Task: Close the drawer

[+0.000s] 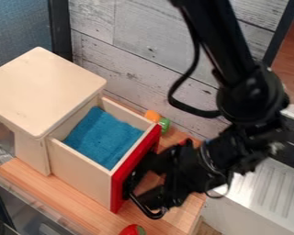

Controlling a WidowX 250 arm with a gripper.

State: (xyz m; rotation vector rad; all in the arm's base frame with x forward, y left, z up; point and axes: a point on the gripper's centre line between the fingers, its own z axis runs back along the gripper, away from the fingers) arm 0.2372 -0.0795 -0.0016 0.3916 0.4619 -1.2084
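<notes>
End effector [142, 189] was found just outside the red front [136, 165] of the drawer [82, 174], its fingers spread apart with a gap between them. Contact between the fingers and the front could not be confirmed. Nearest the camera, a red, rounded item with a green patch [132, 230] lay on the bench [57, 193], below the drawer's front corner as viewed. The drawer stood well out of its cabinet [42, 89], its pale wooden sides exposed; condition: open. A blue cloth [103, 137] covered much of the floor inside the drawer. To the right of the drawer, past the end effector, was a pale ridged surface [269, 190]. The cabinet, of light wood with a flat top, sat at the drawer's inner end. Behind the drawer, near its far side, were an orange item [152, 115] and a green item [165, 124], close together. Farthest off, beyond the drawer, rose a grey plank wall [128, 57].
</notes>
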